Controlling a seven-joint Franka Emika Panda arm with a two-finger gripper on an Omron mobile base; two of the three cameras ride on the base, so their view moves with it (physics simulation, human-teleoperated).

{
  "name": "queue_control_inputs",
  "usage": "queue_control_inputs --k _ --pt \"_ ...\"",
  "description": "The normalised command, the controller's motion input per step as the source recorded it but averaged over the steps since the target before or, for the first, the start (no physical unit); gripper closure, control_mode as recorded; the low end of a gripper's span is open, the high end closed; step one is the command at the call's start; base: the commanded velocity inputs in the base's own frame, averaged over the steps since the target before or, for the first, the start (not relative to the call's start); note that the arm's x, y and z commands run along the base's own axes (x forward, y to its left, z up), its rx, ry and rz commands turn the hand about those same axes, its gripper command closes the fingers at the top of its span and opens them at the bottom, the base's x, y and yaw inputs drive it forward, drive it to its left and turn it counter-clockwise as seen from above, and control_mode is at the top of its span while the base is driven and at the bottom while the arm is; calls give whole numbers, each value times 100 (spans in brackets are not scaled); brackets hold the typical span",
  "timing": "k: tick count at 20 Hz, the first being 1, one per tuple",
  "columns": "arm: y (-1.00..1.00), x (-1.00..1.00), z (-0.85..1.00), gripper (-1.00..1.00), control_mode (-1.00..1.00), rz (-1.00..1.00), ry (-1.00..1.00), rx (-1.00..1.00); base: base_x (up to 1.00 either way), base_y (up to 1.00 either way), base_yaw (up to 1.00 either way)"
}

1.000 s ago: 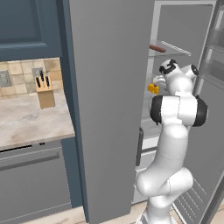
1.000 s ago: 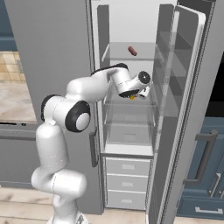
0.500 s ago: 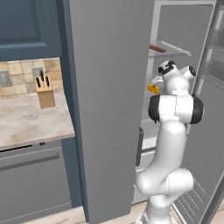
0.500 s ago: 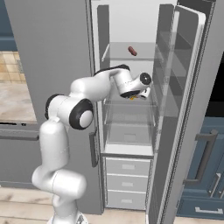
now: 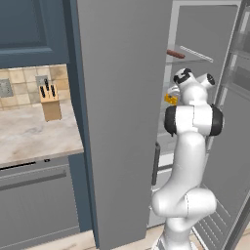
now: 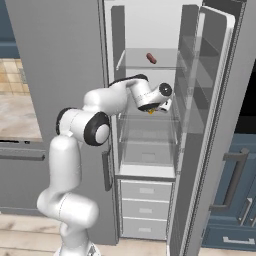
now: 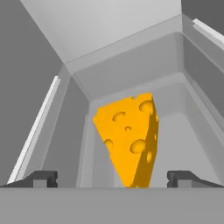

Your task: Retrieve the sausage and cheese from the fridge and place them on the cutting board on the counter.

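The yellow holed cheese (image 7: 129,138) stands on a glass shelf of the fridge (image 6: 150,30), straight ahead in the hand view. My gripper (image 7: 113,179) is open, one dark fingertip (image 7: 41,178) on each side of the wedge's near tip and neither touching it. From the base I see the hand reaching into the fridge at the cheese (image 6: 151,111) (image 5: 170,99). The reddish-brown sausage (image 6: 151,58) (image 5: 175,53) lies on the shelf above. The counter (image 5: 29,136) is at left. The cutting board is out of view.
The closed left fridge door (image 5: 122,97) stands between the arm and the counter. The open right door (image 6: 200,125) with its racks flanks the arm. White drawers (image 6: 145,205) sit below the shelves. A tan knife block (image 5: 50,105) stands on the counter.
The hand has edged a little deeper into the fridge toward the cheese. The jaws stayed open.
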Motion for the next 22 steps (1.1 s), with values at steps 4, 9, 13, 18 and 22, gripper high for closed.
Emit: queue_control_inputs --k 4,9,13,18,22 --pt "-1 30 -8 -100 -100 0 0 -4 0 0 0" --pt "-1 23 -5 -100 -100 0 0 -4 0 0 0" --pt "0 24 -8 -100 -100 0 0 -4 0 0 0" --pt "-5 14 -12 -100 -100 0 0 -7 0 0 0" --pt "-2 1 -15 -100 -100 0 0 -6 0 0 0"
